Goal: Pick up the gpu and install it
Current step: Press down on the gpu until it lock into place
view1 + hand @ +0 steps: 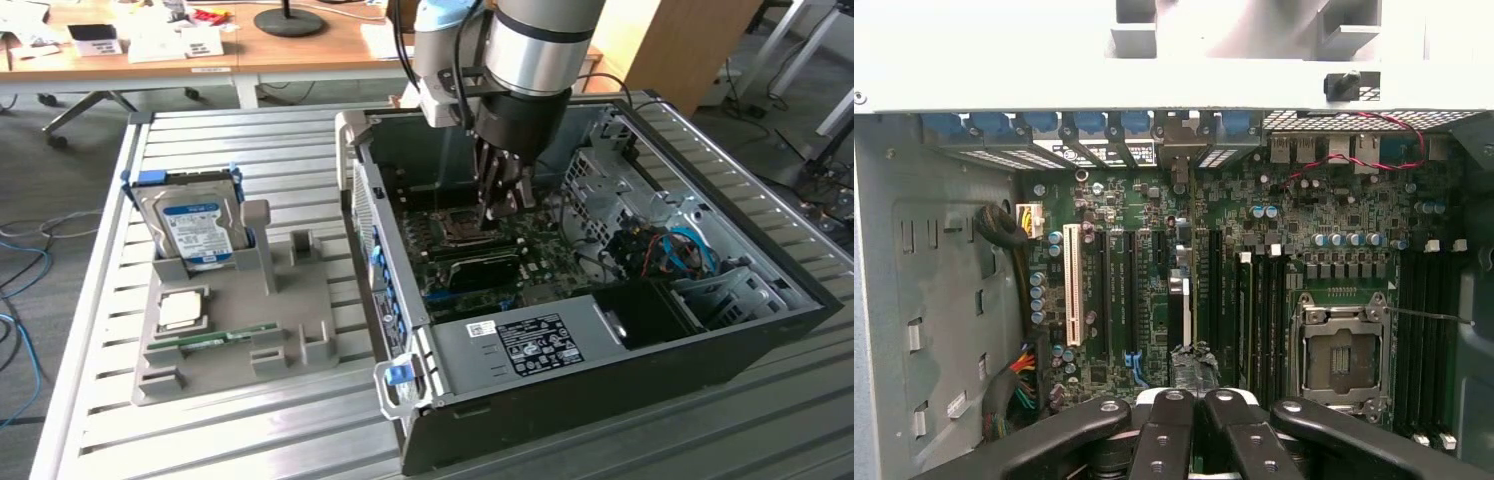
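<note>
**GPU going into its slot**

The gripper is deep inside the open computer case, closed on the gpu, seen edge-on over the motherboard. It appears aligned with an expansion slot; keep it vertical and press evenly.

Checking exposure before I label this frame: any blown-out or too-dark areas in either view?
Wrist view: the case's top rim is washed out nearly white, and the motherboard below is evenly lit and readable. Exterior view: the black bay inside the case is too dark for detail, while the slatted table is bright without glare.
</note>
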Controlling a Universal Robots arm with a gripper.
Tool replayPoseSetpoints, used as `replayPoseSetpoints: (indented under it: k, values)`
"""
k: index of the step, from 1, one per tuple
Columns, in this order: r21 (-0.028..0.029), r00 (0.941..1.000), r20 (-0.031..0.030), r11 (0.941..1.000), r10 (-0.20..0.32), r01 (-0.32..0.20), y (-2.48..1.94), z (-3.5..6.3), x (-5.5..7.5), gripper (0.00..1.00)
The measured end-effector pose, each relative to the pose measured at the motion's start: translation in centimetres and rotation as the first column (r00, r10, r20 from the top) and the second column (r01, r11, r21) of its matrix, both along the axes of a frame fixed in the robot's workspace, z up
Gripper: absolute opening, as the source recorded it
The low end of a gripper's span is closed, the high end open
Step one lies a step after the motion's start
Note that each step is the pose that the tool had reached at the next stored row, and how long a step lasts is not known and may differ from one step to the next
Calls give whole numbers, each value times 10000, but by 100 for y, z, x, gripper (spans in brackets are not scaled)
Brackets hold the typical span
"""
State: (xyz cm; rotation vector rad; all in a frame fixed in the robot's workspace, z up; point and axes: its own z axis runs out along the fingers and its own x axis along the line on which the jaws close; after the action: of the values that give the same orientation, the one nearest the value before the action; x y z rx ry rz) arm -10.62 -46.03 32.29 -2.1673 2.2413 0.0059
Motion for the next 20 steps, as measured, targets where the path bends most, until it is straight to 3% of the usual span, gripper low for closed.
replayPoseSetpoints:
  k: [20]
  values:
    - [1, 10000, 0, 10000, 0, 0, 0, -63, 0, 11]
